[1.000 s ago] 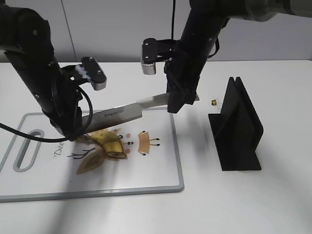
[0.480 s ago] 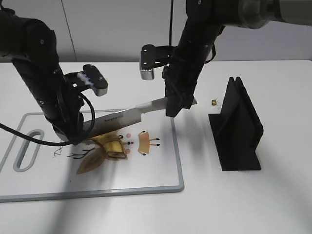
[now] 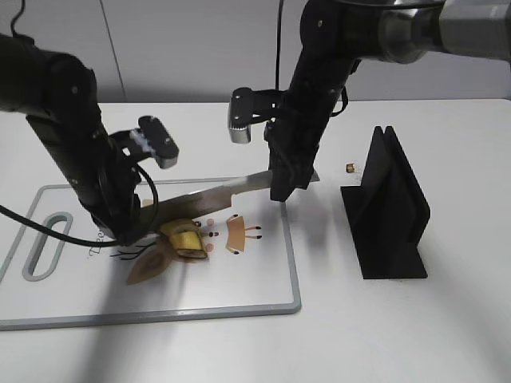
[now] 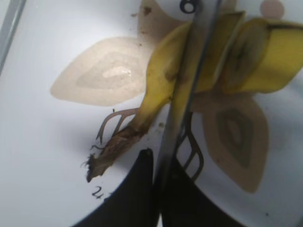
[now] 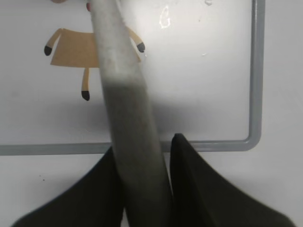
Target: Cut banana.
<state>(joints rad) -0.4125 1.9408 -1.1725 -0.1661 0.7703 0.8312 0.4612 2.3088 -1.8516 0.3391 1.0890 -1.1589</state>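
**Knife on the banana, ready to press**

White surface (image 3: 399,335) fills the scene, and you have a plain grey wall behind it. On the surface lies a big white cutting board (image 3: 239,295) with a grey rim and little animal drawings. To the right of the board stands a black knife stand (image 3: 387,211), empty, because the knife is out and in use.

Your right end effector (image 3: 289,177) pinches the knife handle (image 5: 135,142) between its two fingers, as the right wrist view shows. It holds the handle out past the board's right edge so the knife (image 3: 204,194) can reach left across the board.

Your left end effector (image 3: 120,227) is down at the banana (image 4: 208,61) on the left part of the board. It grips the tip end of the knife's blade to help press it down. Its fingers are pressed together, though in the high view the arm and the blade hide them.

The banana lies on the board with its stem (image 4: 113,151) pointing away from the cut end. The blade sits across its middle, so pushing down there should slice it. Look out for the little brown bit (image 3: 350,167) beside the stand.
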